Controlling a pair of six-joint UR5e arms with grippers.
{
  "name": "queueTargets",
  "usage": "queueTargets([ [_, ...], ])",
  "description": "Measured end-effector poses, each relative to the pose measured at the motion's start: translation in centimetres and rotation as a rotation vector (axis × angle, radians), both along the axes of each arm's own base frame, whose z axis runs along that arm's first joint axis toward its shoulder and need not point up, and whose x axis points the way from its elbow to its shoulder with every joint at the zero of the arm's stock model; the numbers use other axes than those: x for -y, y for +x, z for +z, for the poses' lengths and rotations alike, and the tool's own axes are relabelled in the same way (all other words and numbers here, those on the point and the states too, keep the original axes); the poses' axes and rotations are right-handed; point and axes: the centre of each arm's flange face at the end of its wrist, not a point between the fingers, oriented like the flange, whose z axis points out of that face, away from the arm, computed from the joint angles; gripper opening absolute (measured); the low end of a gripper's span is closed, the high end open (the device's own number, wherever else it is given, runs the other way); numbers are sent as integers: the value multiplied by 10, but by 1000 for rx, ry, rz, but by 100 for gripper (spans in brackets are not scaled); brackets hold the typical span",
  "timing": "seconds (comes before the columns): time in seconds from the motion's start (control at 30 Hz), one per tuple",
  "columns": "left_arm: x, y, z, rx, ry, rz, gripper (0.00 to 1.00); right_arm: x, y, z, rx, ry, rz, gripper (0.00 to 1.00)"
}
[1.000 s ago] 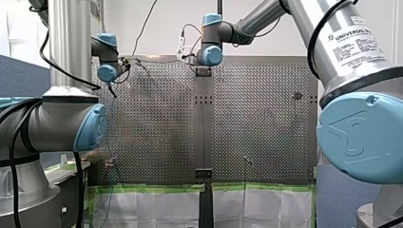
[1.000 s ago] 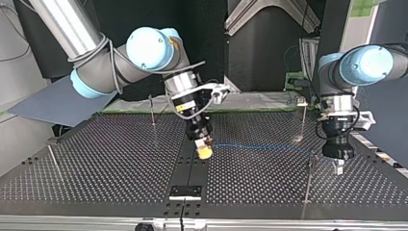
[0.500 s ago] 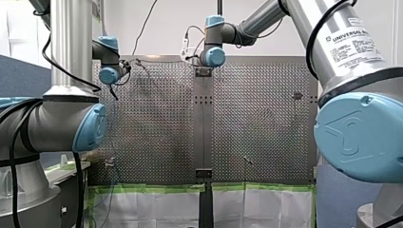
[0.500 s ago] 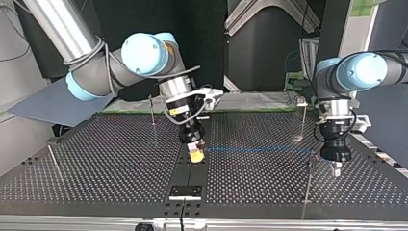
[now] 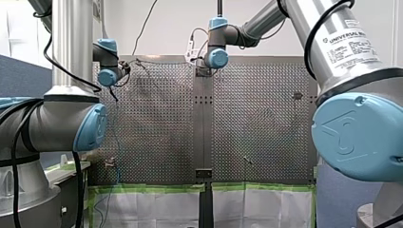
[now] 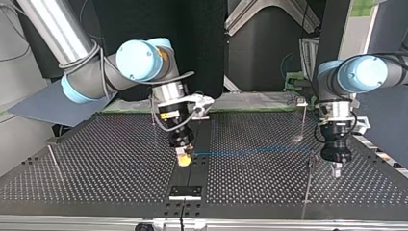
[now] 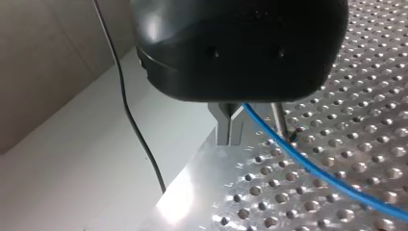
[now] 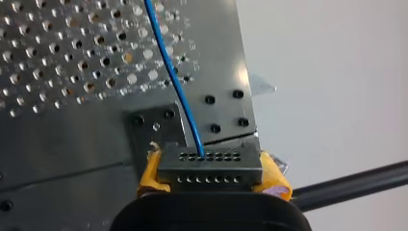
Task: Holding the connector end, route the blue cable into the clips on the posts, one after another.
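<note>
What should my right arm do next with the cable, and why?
Probably carry the grey multi-hole connector, clamped in my right pincer, toward the thin metal post at the top view's left: the thin blue cable runs straight from it to another post beside my left pincer.

Robotics lab: you face 2 blue-jointed arms (image 6: 139,60) over a perforated metal table (image 6: 96,163) edged with taped sheeting (image 5: 152,204).

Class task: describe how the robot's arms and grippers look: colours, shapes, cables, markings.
My left arm and my right arm are silver tubes with pale blue joint caps, black cables alongside. The right carries a printed Universal Robots label. My left gripper has a rounded black body and short metal fingers. My right gripper's pads are yellow.
</note>
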Motion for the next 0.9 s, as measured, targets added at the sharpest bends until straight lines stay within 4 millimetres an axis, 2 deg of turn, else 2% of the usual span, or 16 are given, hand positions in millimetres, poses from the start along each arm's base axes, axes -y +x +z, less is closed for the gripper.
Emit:
queueTargets([
  [0.3,-5,11,13,46,-48,-40,0,6,-2,-4,3,9,-12,0],
  [0.63,-10,23,-7,10,-59,-41,0,10,-3,-1,9,4,-16,0],
  [0.9,-12,24,-10,4,-57,-40,0,19,-2,-16,-5,21,-29,0],
])
